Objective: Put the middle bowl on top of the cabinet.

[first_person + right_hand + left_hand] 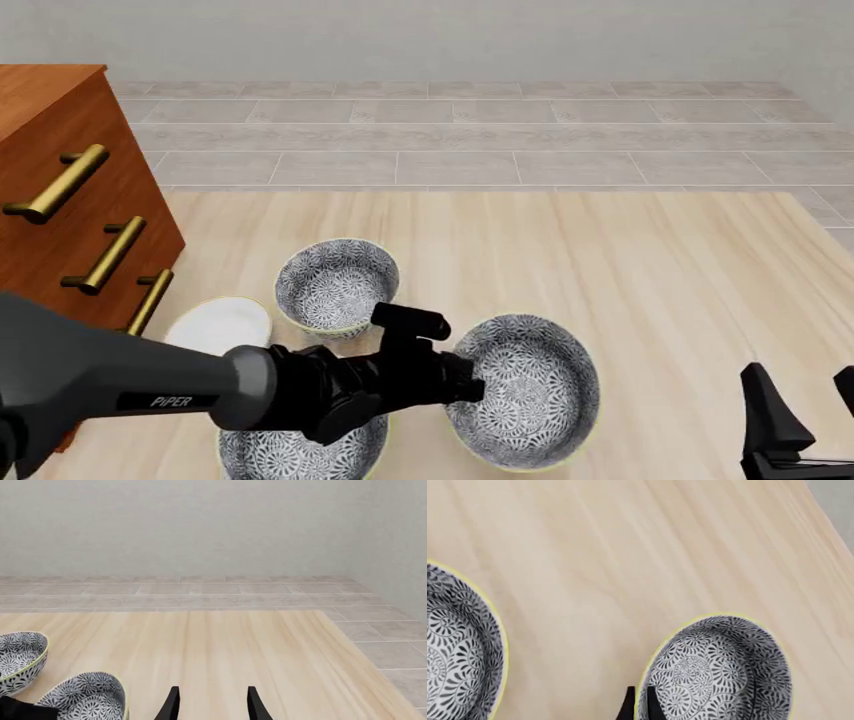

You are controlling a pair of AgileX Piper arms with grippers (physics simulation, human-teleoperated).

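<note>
Middle bowl (523,402): deep, black-white floral, yellow-green rim.

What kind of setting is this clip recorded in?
A simulated tabletop workspace in a bare room, loosely domestic: a pale wooden table carrying patterned bowls and a wooden drawer cabinet, with a grey tiled floor and a plain wall behind.

Bare sim room – pale wood table (667,260), grey tiled floor (467,130), plain grey wall (200,525), wooden drawer cabinet at left
</note>
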